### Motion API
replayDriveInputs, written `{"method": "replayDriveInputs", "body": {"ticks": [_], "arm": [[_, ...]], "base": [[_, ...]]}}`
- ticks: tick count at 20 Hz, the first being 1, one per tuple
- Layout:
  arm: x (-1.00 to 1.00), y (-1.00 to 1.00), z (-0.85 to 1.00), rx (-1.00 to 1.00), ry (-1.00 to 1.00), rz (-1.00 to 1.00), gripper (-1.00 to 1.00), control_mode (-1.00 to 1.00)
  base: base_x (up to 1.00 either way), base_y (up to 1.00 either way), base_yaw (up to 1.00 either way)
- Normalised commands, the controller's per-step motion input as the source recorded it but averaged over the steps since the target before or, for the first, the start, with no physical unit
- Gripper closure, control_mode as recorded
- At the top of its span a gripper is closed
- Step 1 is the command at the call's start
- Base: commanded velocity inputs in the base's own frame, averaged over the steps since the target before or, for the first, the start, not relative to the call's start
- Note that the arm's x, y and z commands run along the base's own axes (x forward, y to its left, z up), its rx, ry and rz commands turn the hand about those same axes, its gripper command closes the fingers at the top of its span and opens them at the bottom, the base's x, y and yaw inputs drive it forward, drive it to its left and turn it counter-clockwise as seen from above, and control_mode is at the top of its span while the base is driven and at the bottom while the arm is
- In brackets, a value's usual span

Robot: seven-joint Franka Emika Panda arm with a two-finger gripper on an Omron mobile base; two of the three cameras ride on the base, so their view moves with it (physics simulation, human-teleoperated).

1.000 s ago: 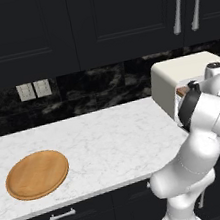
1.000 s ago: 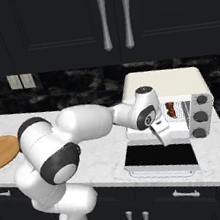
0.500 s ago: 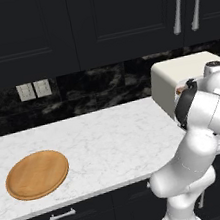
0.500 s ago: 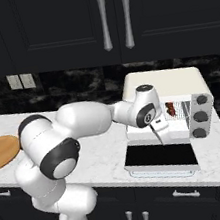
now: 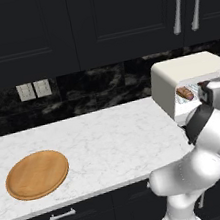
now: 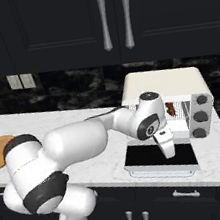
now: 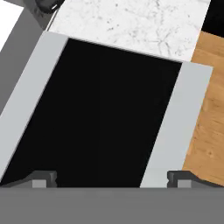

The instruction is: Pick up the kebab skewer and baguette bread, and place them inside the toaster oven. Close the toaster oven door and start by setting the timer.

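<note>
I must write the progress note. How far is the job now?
Done: the baguette bread and kebab skewer lie inside the toaster oven. In hand: nothing; the open gripper hangs above the toaster oven door, which lies folded down. Left: closing it and setting the timer.

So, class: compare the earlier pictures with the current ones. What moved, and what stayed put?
The hand has drawn back from the toaster oven mouth and dropped over the lowered toaster oven door, fingers open, holding nothing. Unchanged: door still down, baguette bread and kebab skewer inside on the rack, wooden plate on the counter.
</note>
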Motion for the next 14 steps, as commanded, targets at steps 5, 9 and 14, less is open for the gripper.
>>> {"method": "replayDriveInputs", "body": {"ticks": [5, 9, 14], "arm": [[-0.97, 0.01, 0.11, -0.01, 0.0, 0.3, -1.0, -1.0], [-0.86, 0.08, 0.0, -0.01, 0.03, 0.42, -1.0, -1.0], [-0.29, 0.52, -0.02, 0.0, 0.11, 0.39, -1.0, -1.0]], "base": [[0.0, 0.0, 0.0], [0.0, 0.0, 0.0], [0.0, 0.0, 0.0]]}}
